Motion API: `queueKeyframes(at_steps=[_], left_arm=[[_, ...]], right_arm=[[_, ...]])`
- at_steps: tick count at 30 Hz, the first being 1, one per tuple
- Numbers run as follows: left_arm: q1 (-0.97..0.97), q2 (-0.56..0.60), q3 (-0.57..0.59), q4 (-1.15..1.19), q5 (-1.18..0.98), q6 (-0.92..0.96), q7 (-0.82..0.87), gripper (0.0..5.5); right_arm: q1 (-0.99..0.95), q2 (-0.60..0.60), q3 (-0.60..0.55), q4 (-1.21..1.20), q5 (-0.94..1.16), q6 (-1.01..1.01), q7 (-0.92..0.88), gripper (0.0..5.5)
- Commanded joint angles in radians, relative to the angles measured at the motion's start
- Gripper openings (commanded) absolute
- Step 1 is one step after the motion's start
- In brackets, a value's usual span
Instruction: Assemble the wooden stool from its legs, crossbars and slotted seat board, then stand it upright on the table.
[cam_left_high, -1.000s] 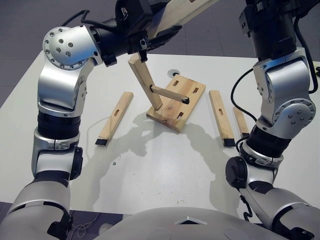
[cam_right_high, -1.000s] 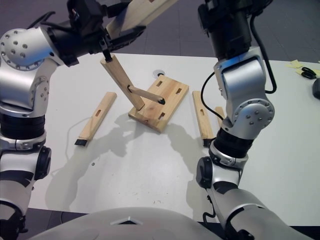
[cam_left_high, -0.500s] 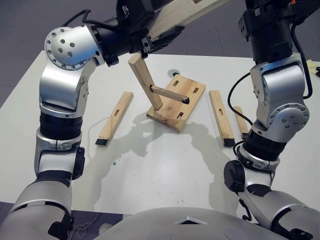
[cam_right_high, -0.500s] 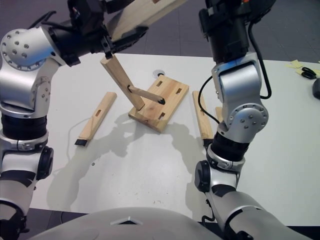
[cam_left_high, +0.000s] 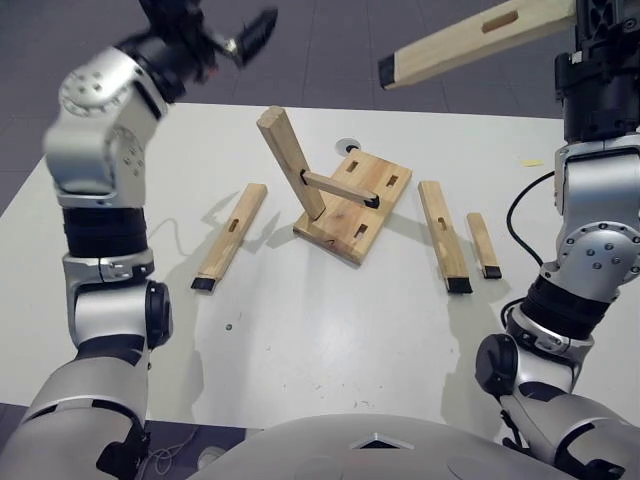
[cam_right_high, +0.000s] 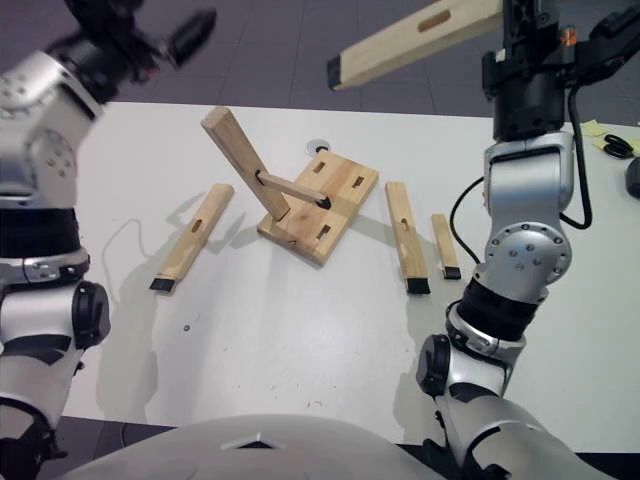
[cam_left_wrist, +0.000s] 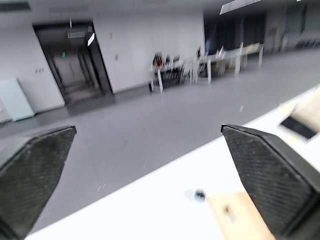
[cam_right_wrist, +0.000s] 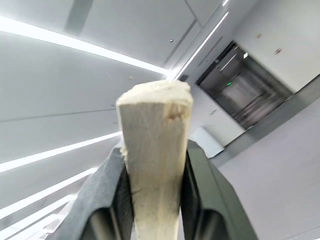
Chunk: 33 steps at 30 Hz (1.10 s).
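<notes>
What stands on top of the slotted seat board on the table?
A tilted leg rises from the near-left edge of the seat board, with a crossbar sticking out from it above the board. The leg's foot hides whether it sits in a slot.

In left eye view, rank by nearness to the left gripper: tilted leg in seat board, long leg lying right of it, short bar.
1. Tilted pale wooden leg, standing in the seat board.
2. Long wooden leg, right of the board.
3. Short wooden bar, far right.
</notes>
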<state>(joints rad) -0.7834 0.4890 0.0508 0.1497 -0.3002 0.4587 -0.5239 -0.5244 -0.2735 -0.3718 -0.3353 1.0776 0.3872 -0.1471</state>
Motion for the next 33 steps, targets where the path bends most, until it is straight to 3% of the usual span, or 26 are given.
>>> queueKeyframes(at_steps=[1, 8, 14, 21, 24, 29, 33], left_arm=[[0.099, -0.038, -0.045, -0.015, 0.041, -0.041, 0.003, 5.4], [0.164, -0.08, -0.09, -0.104, 0.046, -0.017, -0.016, 5.4], [0.259, -0.036, -0.211, -0.419, -0.073, 0.082, -0.221, 5.4], [0.194, -0.032, -0.13, -0.312, 0.008, 0.05, -0.111, 5.4], [0.171, -0.079, -0.05, -0.416, -0.17, 0.181, -0.118, 5.4], [0.075, -0.127, 0.107, -0.571, -0.751, 0.453, -0.076, 5.4], [0.104, -0.079, 0.022, -0.631, -0.8, 0.521, -0.095, 5.4]], right_arm=[[0.053, -0.043, 0.034, -0.039, -0.085, 0.016, 0.055, 1.02], [0.11, -0.04, 0.053, -0.072, -0.123, 0.05, 0.068, 1.02], [0.121, -0.061, 0.029, -0.055, -0.131, 0.067, 0.086, 1.02], [0.159, -0.135, 0.005, -0.035, -0.232, 0.051, 0.157, 1.02], [0.185, -0.177, 0.004, -0.003, -0.33, 0.019, 0.199, 1.02], [0.211, -0.196, -0.019, 0.064, -0.48, -0.067, 0.208, 1.02], [0.249, -0.2, 0.025, 0.047, -0.502, -0.031, 0.265, 1.02]])
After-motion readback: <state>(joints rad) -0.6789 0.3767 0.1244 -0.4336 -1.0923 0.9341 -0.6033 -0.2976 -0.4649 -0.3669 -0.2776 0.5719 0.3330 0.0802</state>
